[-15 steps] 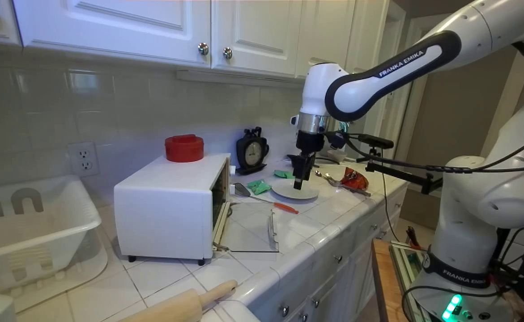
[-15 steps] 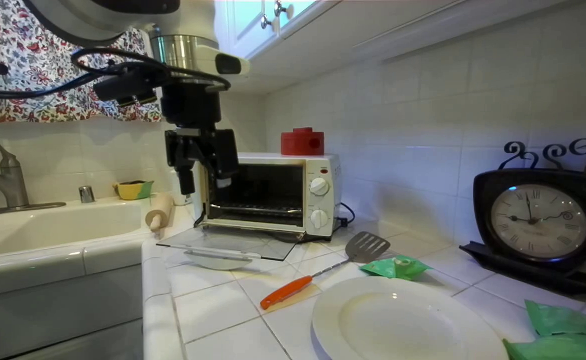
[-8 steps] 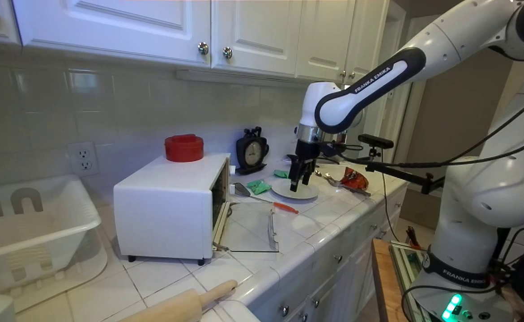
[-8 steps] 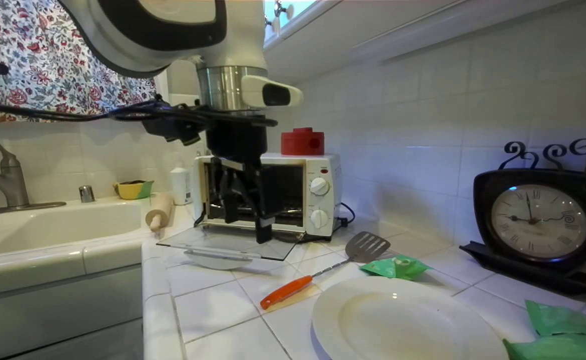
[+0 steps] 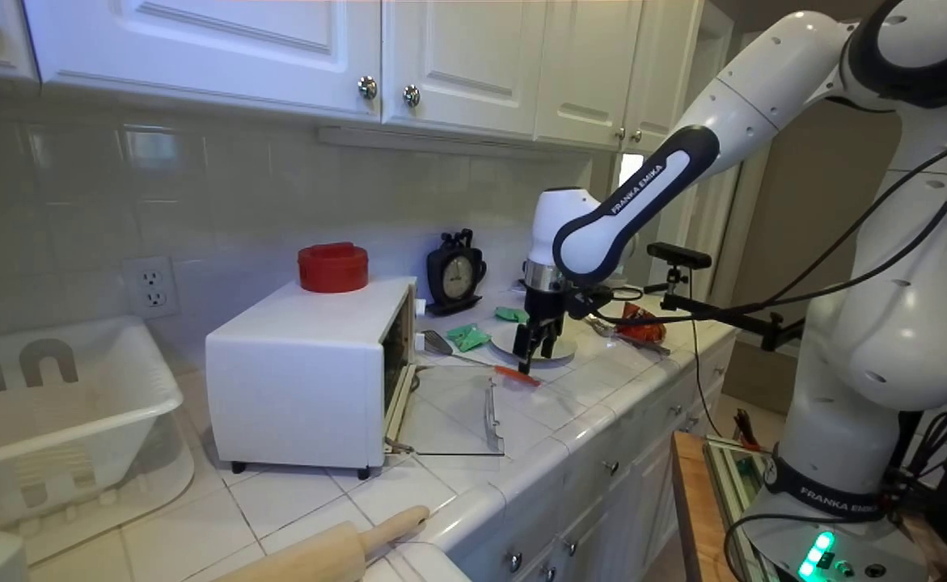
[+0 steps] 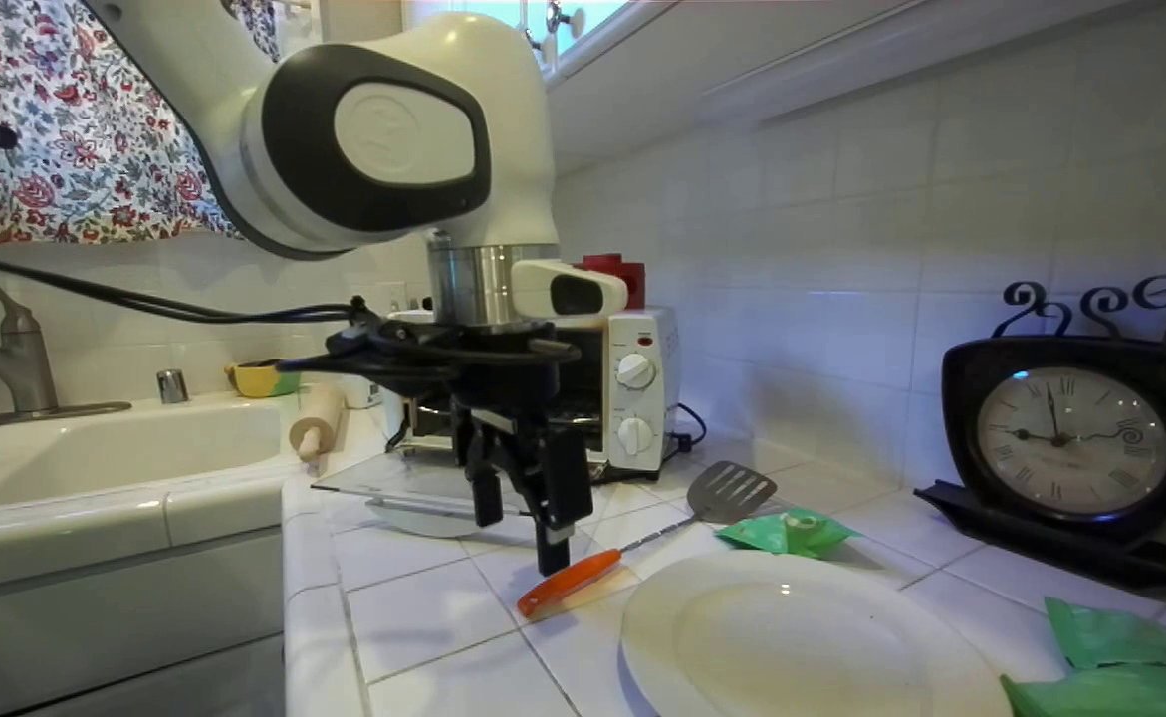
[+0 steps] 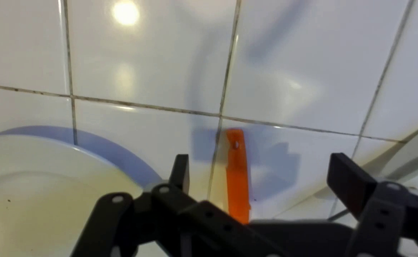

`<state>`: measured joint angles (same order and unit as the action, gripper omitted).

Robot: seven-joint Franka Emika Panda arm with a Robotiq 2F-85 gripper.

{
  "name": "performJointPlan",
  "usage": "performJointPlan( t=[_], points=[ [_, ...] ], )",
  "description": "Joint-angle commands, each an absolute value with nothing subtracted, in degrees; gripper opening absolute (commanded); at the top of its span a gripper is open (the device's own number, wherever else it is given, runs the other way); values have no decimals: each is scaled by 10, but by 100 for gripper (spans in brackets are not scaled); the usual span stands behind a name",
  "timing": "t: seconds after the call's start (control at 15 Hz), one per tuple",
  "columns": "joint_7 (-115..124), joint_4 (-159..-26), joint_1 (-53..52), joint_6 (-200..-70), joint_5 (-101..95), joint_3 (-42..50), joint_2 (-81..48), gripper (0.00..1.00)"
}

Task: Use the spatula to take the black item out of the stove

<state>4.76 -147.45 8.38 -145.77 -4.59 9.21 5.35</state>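
The spatula lies flat on the tiled counter, its orange handle [image 6: 571, 583] towards the counter's front and its slotted dark blade [image 6: 732, 491] towards the wall. My gripper [image 7: 264, 175] is open above the handle. In the wrist view, the orange handle [image 7: 238, 178] runs between the spread fingers, closer to the left one, touching neither. The same gripper [image 5: 536, 356] hangs low over the handle in an exterior view. The white stove [image 5: 295, 396] stands with its glass door [image 5: 453, 412] folded down. Its dark inside is partly behind my gripper; the black item does not show.
A white plate [image 6: 802, 637] lies right beside the spatula handle. Green packets [image 6: 792, 533] and a black clock [image 6: 1070, 438] stand towards the wall. A red round disc [image 5: 333, 268] sits on the stove. A rolling pin [image 5: 319, 558] and a dish rack [image 5: 61, 420] flank the stove.
My open gripper has come down a good way, from above the counter near the plate and stove to just over the spatula handle. Spatula, plate and stove have stayed put.
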Motion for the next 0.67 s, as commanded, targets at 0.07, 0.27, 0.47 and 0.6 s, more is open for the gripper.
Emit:
performJointPlan(
  t=[0.07, 0.27, 0.47, 0.6],
  points=[
    [37, -1450, 98, -1412, -45, 98, 32, 100],
    [40, -1445, 99, -1411, -44, 98, 22, 100],
    [38, -1442, 98, -1422, -52, 98, 9, 100],
    [18, -1440, 97, -1427, -40, 98, 2, 100]
  ],
)
